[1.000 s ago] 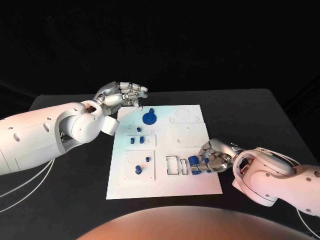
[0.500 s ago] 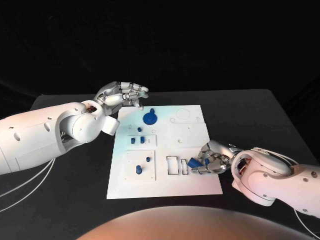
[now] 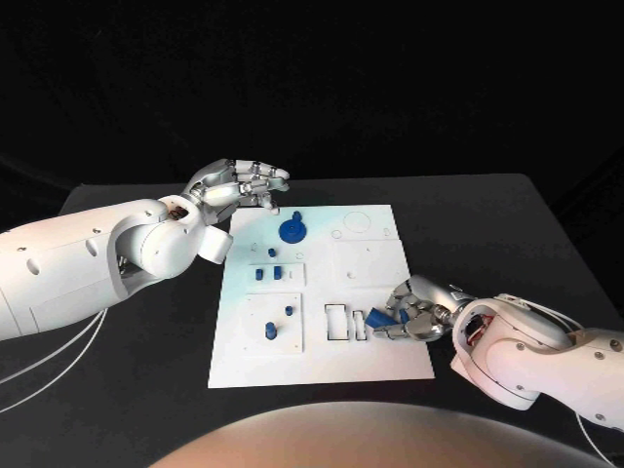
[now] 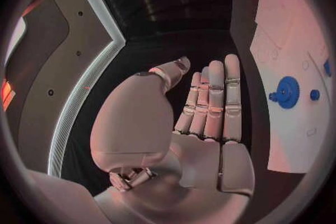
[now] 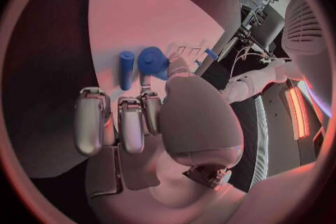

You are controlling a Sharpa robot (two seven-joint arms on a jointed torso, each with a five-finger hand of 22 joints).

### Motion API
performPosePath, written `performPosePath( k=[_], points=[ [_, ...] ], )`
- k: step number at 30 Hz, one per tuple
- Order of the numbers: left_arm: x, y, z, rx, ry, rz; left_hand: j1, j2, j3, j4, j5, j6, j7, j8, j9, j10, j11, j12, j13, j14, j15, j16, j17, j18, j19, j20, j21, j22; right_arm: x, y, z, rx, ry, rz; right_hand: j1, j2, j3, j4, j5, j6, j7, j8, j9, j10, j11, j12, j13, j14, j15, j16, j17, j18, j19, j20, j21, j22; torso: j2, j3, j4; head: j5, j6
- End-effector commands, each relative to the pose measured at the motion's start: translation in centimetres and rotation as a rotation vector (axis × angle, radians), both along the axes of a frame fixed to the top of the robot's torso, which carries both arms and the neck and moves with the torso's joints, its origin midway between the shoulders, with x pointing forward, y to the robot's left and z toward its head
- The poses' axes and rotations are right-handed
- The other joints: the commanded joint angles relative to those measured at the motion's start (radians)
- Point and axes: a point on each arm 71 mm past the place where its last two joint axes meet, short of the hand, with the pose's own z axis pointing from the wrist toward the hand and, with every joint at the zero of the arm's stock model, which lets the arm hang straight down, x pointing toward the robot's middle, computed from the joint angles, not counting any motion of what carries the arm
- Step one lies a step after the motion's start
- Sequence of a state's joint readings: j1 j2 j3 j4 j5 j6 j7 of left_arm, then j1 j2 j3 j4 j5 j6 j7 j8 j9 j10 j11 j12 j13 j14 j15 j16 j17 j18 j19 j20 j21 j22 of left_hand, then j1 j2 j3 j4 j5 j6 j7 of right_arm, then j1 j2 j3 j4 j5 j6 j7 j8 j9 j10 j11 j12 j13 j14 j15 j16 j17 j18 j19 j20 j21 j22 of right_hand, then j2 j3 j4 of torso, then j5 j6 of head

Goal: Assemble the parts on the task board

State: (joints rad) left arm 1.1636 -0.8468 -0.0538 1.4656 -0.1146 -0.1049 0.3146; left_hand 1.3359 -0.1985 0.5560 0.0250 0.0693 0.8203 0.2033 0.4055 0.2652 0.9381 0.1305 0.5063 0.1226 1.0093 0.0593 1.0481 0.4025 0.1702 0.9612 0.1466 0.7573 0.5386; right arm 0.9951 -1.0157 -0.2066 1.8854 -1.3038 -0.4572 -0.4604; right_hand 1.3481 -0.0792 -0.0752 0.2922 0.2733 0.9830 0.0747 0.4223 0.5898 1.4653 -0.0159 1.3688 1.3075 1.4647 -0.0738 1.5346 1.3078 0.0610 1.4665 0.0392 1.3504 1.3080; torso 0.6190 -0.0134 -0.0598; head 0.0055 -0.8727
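Note:
The white task board [image 3: 362, 268] lies in the middle of the black table. My right hand [image 3: 419, 310] rests at the board's near right edge and pinches a blue part [image 3: 384, 318] between thumb and finger, beside the empty rectangular slots [image 3: 339, 322]. In the right wrist view that held blue part [image 5: 152, 61] sits at the fingertips, with a blue cylinder [image 5: 126, 69] close beside it on the board. My left hand [image 3: 238, 183] hovers off the board's far left corner with nothing in it; its fingers [image 4: 213, 99] lie straight, side by side. A blue gear [image 3: 292, 230] stands near it.
Small blue pegs [image 3: 264, 274] stand in the board's left column, and two more blue pieces [image 3: 271, 331] sit in the near left square. The gear [image 4: 284, 92] also shows in the left wrist view. Bare black table [image 3: 130, 351] surrounds the board.
My right hand has shifted slightly, turning the blue part by the slots. The left hand has not moved.

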Motion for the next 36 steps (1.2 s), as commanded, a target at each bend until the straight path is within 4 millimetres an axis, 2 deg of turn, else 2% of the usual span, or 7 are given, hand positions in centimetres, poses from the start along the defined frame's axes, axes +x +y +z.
performPosePath(
  k=[1,7,12,14,22,27,36],
  points=[
    [0.0,-0.1,0.1,-0.012,-0.004,-0.014,-0.003,0.005,-0.005,-0.001,-0.002,-0.006,-0.003,0.004,0.001,-0.008,0.002,0.004,0.000,-0.007,0.000,-0.001,0.000,0.012,0.001,0.005,-0.004,-0.001,-0.2,0.1,0.6,0.088,-0.004,-0.041,0.035,0.040,0.008,0.000,0.002,0.031,-0.022,0.004,0.010,0.002,-0.005,0.004,0.063,0.087,-0.007,0.005,0.167,-0.009,0.013,-0.008,0.007,0.125,-0.001,0.0001,-0.0004,0.000,0.000],
    [0.0,-0.2,0.1,-0.012,-0.004,-0.015,-0.003,0.005,-0.005,-0.001,-0.002,-0.006,-0.003,0.004,0.001,-0.008,0.002,0.004,0.000,-0.007,0.000,-0.001,0.000,0.012,0.001,0.005,-0.004,-0.001,0.0,0.4,2.1,0.161,-0.011,-0.059,0.017,0.050,0.014,0.001,0.001,0.053,-0.031,0.013,0.017,0.008,-0.013,0.009,0.069,0.089,-0.014,0.008,0.175,-0.010,0.016,-0.015,0.014,0.131,-0.001,-0.0011,0.0006,-0.004,0.000],
    [0.0,-0.2,0.0,-0.013,-0.003,-0.017,-0.003,0.005,-0.005,-0.001,-0.002,-0.006,-0.003,0.004,0.001,-0.008,0.002,0.004,0.000,-0.007,0.000,-0.001,0.000,0.012,0.001,0.005,-0.004,-0.001,0.0,0.8,2.4,0.191,0.008,-0.059,0.010,0.058,0.018,0.000,0.001,0.058,-0.035,0.015,0.020,0.012,-0.015,0.013,0.074,0.089,-0.016,0.009,0.178,-0.011,0.017,-0.016,0.016,0.133,0.000,-0.0005,0.0023,-0.002,0.000],
    [-0.1,-0.2,0.0,-0.013,-0.003,-0.016,-0.003,0.005,-0.005,-0.001,-0.002,-0.006,-0.003,0.004,0.001,-0.008,0.002,0.004,0.000,-0.007,0.000,-0.001,0.000,0.012,0.001,0.005,-0.004,-0.001,0.0,0.9,2.4,0.193,0.014,-0.059,0.009,0.060,0.019,0.000,0.001,0.059,-0.036,0.016,0.021,0.013,-0.016,0.015,0.076,0.090,-0.016,0.009,0.179,-0.011,0.018,-0.017,0.019,0.135,0.000,-0.0017,0.0027,-0.002,0.000],
    [-0.1,0.0,0.0,-0.010,-0.003,-0.010,-0.003,0.005,-0.005,-0.001,-0.002,-0.006,-0.003,0.004,0.001,-0.008,0.002,0.004,0.000,-0.007,0.000,-0.001,0.000,0.012,0.001,0.005,-0.004,-0.001,0.0,1.8,2.0,0.186,0.059,-0.032,-0.007,0.058,0.016,0.001,0.000,0.064,-0.037,0.020,0.025,0.014,-0.018,0.014,0.077,0.090,-0.018,0.009,0.179,-0.011,0.018,-0.019,0.018,0.135,0.000,-0.0015,0.0019,0.005,0.000],
    [-0.1,-0.1,0.0,-0.012,-0.002,-0.015,-0.003,0.005,-0.005,-0.001,-0.002,-0.006,-0.003,0.004,0.001,-0.008,0.002,0.004,0.000,-0.007,0.000,-0.001,0.000,0.012,0.001,0.005,-0.004,-0.001,-0.1,3.1,1.3,0.178,0.100,-0.001,-0.037,0.055,0.009,0.001,-0.001,0.077,-0.045,0.038,0.039,0.018,-0.024,0.019,0.084,0.090,-0.023,0.009,0.179,-0.010,0.016,-0.023,0.015,0.135,0.000,-0.0011,0.0027,0.006,0.000],
    [-0.2,-0.1,0.1,-0.013,0.000,-0.018,-0.003,0.005,-0.005,-0.001,-0.002,-0.006,-0.003,0.004,0.001,-0.008,0.002,0.004,0.000,-0.007,0.000,-0.001,0.000,0.012,0.001,0.005,-0.004,-0.001,0.2,4.3,0.4,0.148,0.137,0.017,-0.068,0.053,-0.002,0.001,-0.002,0.077,-0.046,0.049,0.048,0.023,-0.026,0.025,0.092,0.090,-0.025,0.010,0.182,-0.011,0.017,-0.026,0.015,0.136,0.002,-0.0011,0.0009,0.011,0.000]
  ],
)
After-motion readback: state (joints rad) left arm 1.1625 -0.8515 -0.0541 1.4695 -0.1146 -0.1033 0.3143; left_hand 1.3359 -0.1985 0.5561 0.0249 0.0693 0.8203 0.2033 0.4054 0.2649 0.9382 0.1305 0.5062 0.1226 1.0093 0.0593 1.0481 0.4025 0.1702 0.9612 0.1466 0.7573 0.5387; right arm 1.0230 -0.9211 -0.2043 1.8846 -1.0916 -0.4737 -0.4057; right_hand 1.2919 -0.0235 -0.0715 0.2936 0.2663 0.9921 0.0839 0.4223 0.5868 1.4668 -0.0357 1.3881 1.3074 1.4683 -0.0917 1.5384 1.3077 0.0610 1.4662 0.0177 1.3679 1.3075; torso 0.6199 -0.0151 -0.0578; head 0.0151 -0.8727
